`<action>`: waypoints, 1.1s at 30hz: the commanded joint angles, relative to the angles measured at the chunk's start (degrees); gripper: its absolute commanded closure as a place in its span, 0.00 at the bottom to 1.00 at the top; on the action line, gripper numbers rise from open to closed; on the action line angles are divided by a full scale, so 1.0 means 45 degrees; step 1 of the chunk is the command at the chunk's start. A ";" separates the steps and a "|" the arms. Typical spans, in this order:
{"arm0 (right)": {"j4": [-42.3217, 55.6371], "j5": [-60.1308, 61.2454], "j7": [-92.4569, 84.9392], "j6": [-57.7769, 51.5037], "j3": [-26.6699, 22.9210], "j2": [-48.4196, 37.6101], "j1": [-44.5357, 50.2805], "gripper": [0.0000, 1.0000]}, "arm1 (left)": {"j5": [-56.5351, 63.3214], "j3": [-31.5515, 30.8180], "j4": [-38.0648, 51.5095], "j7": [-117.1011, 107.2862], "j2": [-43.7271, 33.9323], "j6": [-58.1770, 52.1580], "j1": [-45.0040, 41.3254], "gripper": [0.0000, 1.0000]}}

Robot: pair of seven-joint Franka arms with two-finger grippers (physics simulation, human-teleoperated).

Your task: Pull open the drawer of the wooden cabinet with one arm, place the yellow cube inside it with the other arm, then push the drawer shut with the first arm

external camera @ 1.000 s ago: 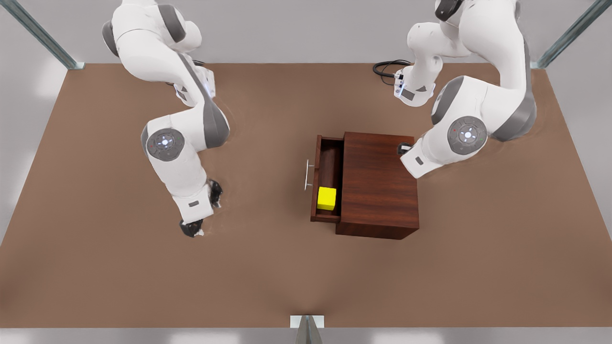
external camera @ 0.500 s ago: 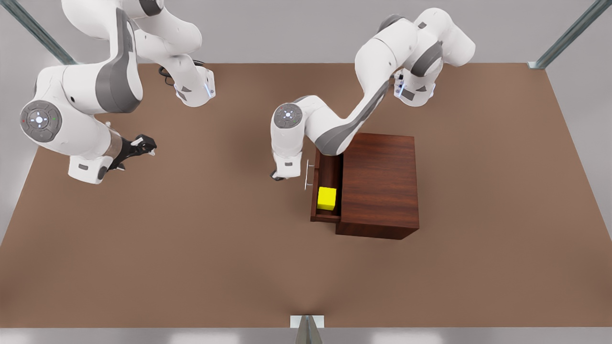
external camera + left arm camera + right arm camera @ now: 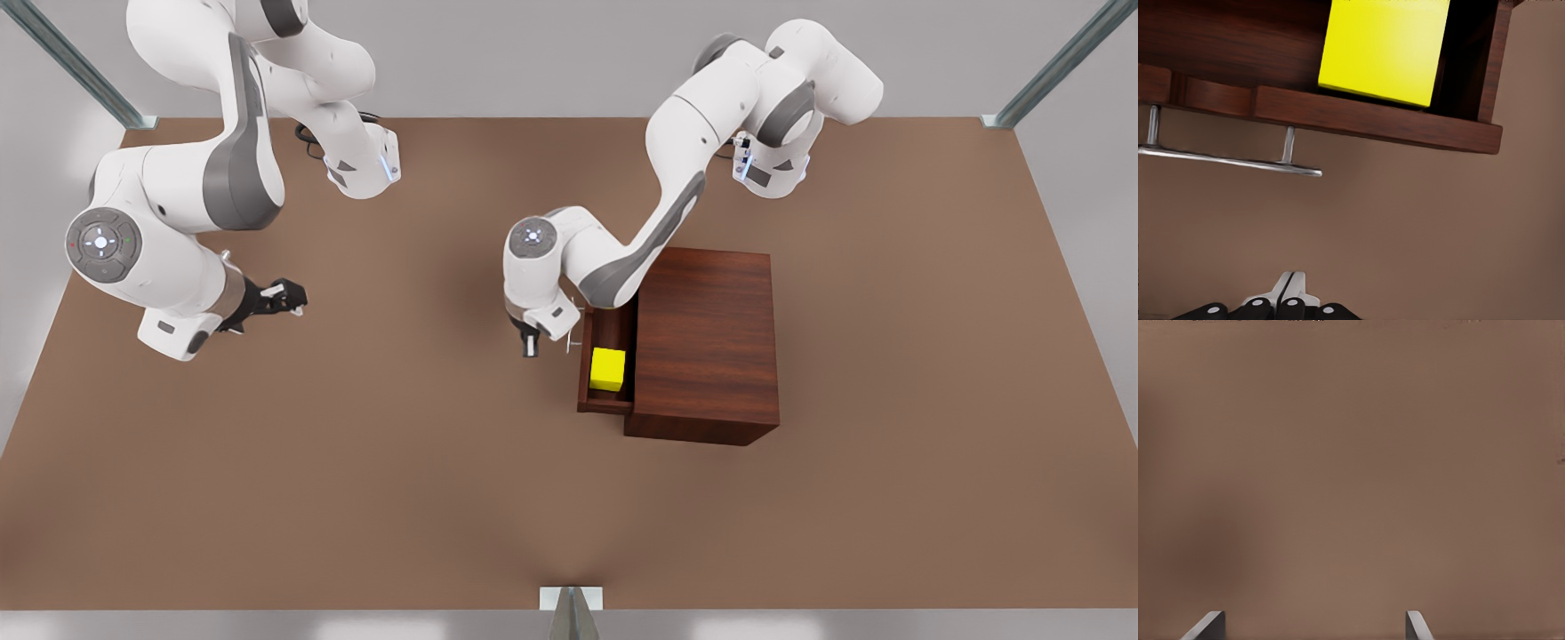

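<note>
The worktop (image 3: 356,498) carries the wooden cabinet (image 3: 707,342) right of centre in the front view, nearer its far edge than its near edge. The drawer (image 3: 608,329) stands pulled out toward the worktop's left edge in that view. The yellow cube (image 3: 607,369) rests inside the drawer, at the end nearer the worktop's near edge.

The left arm reaches over from the far edge. The left gripper (image 3: 530,342) hangs just outside the drawer front, beside the silver bar handle (image 3: 1228,159). In the left wrist view its fingers (image 3: 1290,293) are pressed together with nothing between them.

The right arm waits near the worktop's left edge. The right gripper (image 3: 283,296) is well apart from the cabinet, its fingers (image 3: 1208,625) spread wide and empty over bare worktop.

Governing relation: the drawer front lies from the left gripper toward the cabinet, and the handle's long axis runs from far edge to near edge, square to the closing direction. The left arm is by far the nearer. Judged from this layout, only the push to shut the drawer remains, straight toward the cabinet.
</note>
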 commanded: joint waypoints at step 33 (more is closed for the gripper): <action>-0.0077 0.0141 0.1172 0.0266 -0.0091 -0.0033 -0.0156 0.00 | -0.1809 -0.0041 -0.3575 0.6127 -0.2091 -0.1085 0.1989 0.79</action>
